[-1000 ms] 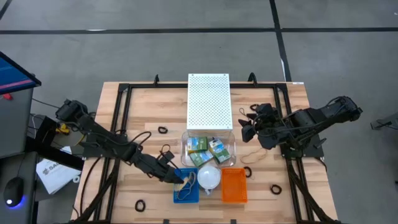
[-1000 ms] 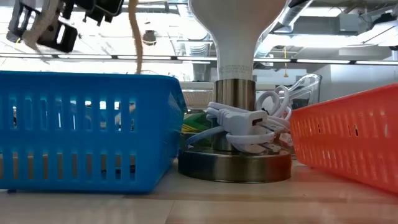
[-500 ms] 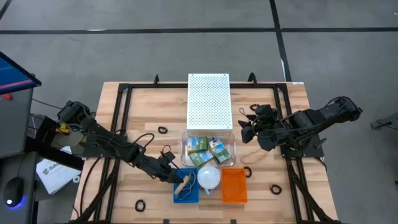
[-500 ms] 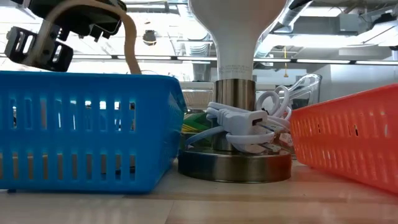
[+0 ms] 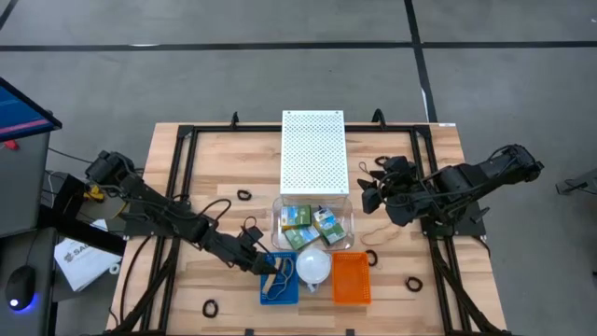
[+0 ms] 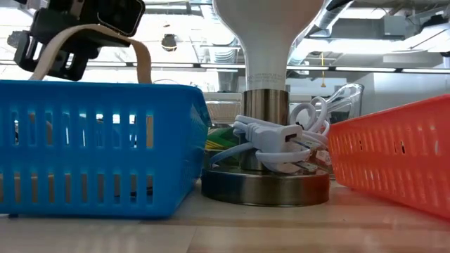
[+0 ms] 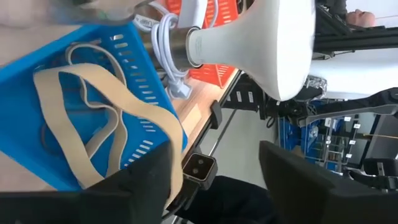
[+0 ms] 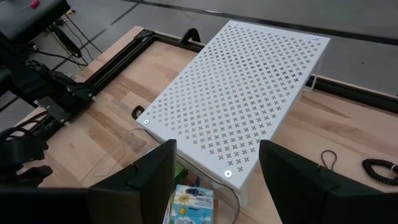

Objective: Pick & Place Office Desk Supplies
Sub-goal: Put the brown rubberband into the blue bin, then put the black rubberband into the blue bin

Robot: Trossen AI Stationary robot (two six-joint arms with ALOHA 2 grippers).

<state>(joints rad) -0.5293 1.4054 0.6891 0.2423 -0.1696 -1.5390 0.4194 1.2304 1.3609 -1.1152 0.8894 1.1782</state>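
Left gripper (image 5: 271, 269) over blue basket (image 5: 279, 296) near worktop's front edge, fingers spread, tan rubber band (image 7: 93, 118) looping up from inside basket. Right gripper (image 5: 368, 193) open, waiting near right edge.

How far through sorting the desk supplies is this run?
Done: crayon boxes sit in the clear bin. In hand: the left tool, open over the blue basket, with a tan rubber band looping up from inside the basket. Left: black rings and a band on the table; the right tool waits.
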